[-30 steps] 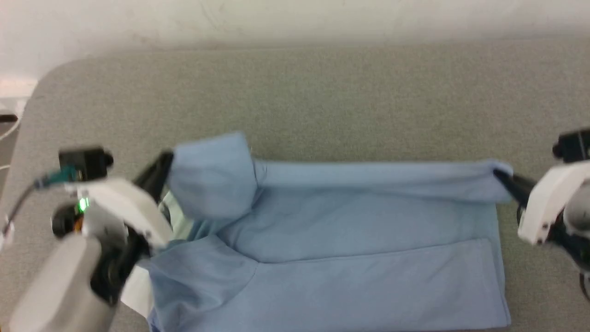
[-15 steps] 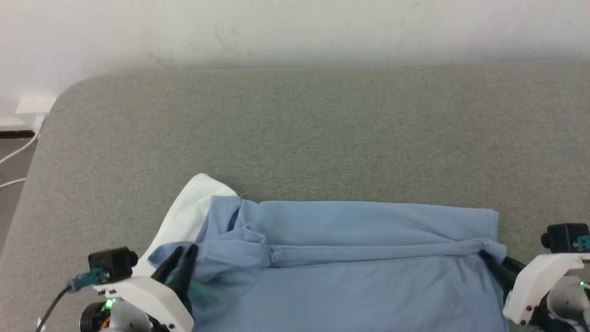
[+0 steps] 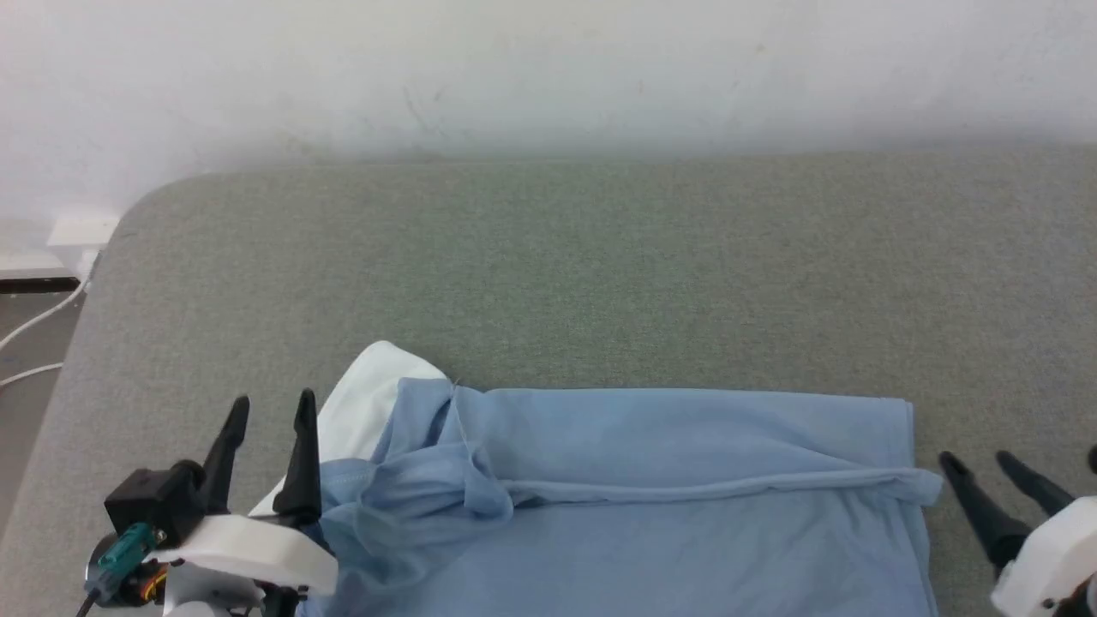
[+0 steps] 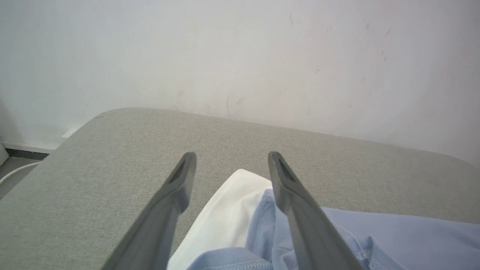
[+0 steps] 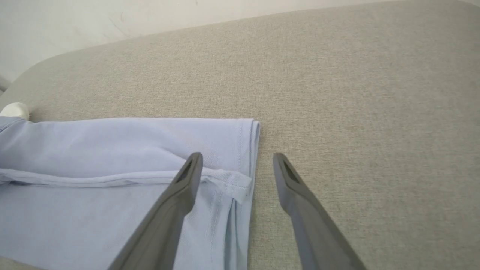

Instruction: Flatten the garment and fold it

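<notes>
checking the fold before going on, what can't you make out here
Shirt near part: head view, cut off by the bottom edge.
Bunched end: head view, partly behind the left claw.
Right claw body: head view, cut off at the corner.
Layers under the top fold: covered by cloth in each view.

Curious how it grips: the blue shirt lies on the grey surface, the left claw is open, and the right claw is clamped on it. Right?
Not quite: the right gripper is open too, gripping nothing, as the right wrist view shows. The shirt does lie on the grey surface, and the left gripper is open.
</notes>
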Motion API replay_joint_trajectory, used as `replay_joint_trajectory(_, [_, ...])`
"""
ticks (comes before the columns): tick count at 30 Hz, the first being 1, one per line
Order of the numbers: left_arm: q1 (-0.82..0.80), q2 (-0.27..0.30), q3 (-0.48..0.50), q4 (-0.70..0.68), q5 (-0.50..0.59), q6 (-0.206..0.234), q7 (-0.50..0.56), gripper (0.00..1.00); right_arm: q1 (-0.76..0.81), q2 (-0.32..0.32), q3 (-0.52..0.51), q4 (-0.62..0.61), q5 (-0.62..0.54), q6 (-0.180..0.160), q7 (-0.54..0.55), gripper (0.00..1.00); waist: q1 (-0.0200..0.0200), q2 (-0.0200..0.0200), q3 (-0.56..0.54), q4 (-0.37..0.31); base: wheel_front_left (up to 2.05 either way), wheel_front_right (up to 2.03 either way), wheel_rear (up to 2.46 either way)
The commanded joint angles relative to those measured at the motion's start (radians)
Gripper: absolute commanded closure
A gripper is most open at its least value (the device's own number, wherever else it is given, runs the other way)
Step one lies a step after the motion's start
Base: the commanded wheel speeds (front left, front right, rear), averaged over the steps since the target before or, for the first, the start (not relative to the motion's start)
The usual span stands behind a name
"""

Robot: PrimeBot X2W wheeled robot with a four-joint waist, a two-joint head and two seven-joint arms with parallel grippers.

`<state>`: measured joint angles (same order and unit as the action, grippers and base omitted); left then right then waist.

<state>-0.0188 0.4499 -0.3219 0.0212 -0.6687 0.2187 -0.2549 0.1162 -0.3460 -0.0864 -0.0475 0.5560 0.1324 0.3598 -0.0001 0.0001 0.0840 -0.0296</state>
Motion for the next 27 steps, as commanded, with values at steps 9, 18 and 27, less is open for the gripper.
replay_joint_trajectory(9, [-0.003,-0.094,0.103,-0.134,0.233,0.002,-0.007,0.00,-0.097,-0.043,-0.061,0.141,0.002,-0.002,0.138,0.00,0.0001,-0.0001,-0.003,0.088,0.00,0.00,0.00])
replay_joint_trajectory(18, [0.026,-0.176,0.110,-0.167,0.354,-0.057,-0.007,0.00,-0.176,-0.049,0.044,0.308,0.040,-0.002,0.243,0.00,0.0001,-0.0001,0.028,0.144,0.00,0.00,0.00])
replay_joint_trajectory(27, [0.042,-0.223,0.116,-0.143,0.398,-0.090,-0.007,0.00,-0.163,-0.010,0.126,0.421,0.111,-0.002,0.413,1.00,0.0001,-0.0001,0.031,0.163,0.00,0.00,0.00])
